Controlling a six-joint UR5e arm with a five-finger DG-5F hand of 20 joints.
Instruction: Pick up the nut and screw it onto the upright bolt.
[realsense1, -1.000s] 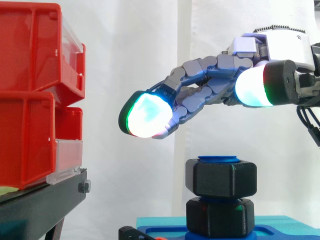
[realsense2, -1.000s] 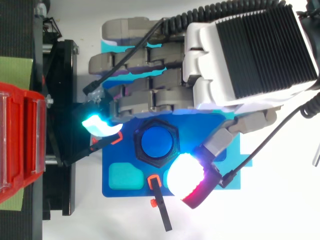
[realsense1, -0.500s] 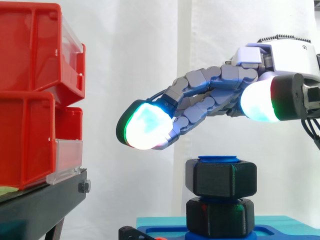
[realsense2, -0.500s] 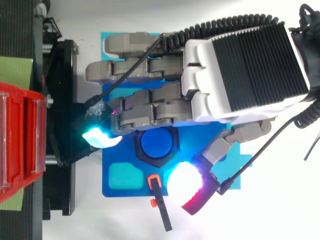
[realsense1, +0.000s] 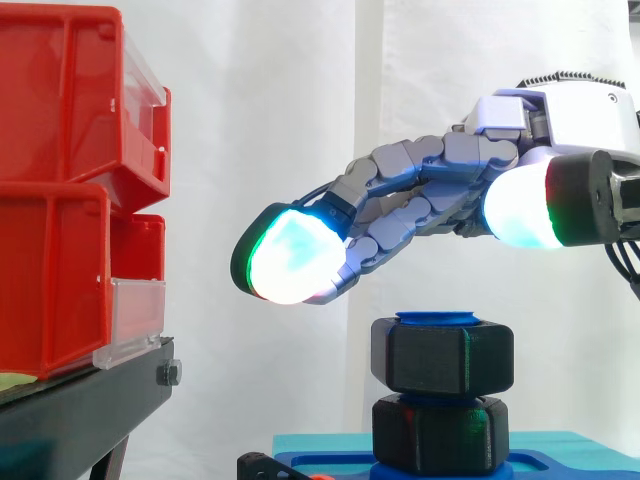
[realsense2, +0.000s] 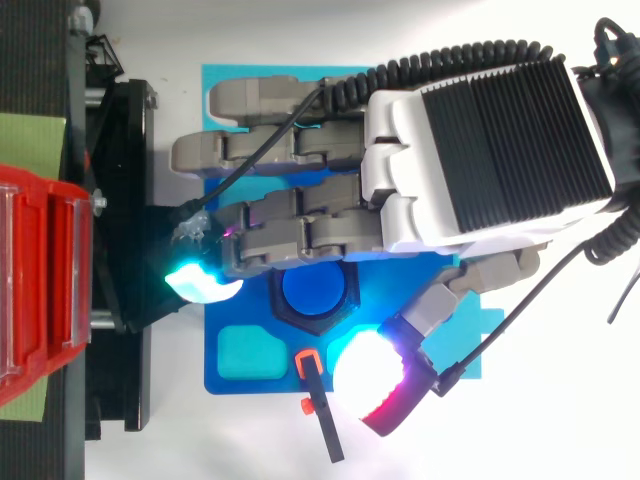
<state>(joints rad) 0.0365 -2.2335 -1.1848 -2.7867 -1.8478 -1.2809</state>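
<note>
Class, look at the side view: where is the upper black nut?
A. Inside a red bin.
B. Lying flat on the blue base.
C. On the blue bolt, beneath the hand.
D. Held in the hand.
C: the upper nut sits on the blue bolt, with the hand above it, not touching.

nut (realsense1: 442, 357) on bolt (realsense2: 314, 288) | bins (realsense1: 60, 180) at left | robot hand (realsense1: 430, 190) above nut

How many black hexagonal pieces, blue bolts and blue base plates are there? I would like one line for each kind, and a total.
Black hexagonal pieces: 2, upper and lower
Blue bolt: 1
Blue base plate: 1
Total: 4
</note>
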